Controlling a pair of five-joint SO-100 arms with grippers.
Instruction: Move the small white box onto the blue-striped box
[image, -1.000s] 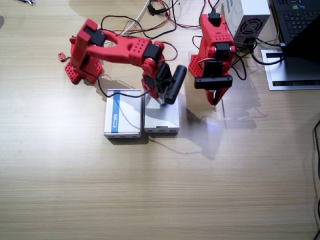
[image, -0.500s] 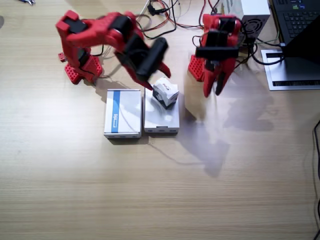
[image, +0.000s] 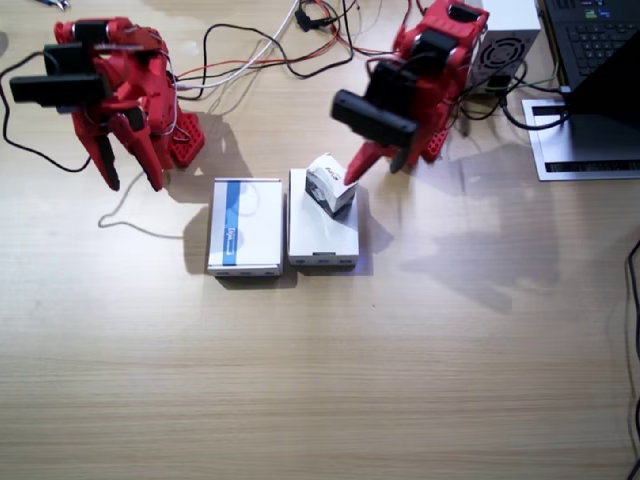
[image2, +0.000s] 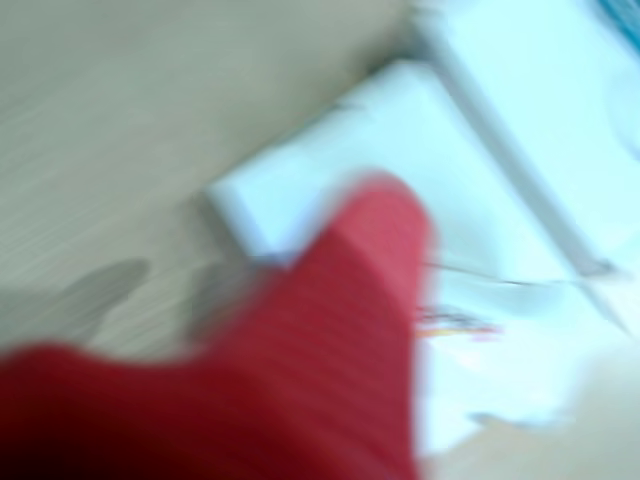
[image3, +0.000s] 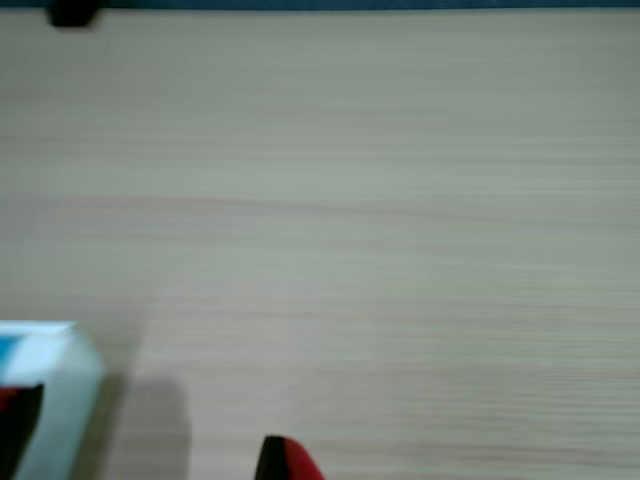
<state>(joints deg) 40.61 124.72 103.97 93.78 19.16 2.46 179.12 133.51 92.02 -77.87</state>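
In the fixed view our left gripper has a fingertip near the small white box, which sits on the plain box, not yet on the striped box just beyond it. We cannot tell whether the jaws are apart. The right gripper hangs clear, fingers slightly apart, leaving room.

In a wrist view a blurred red finger covers the white boxes.

In another wrist view we see bare table ahead of the fingers.
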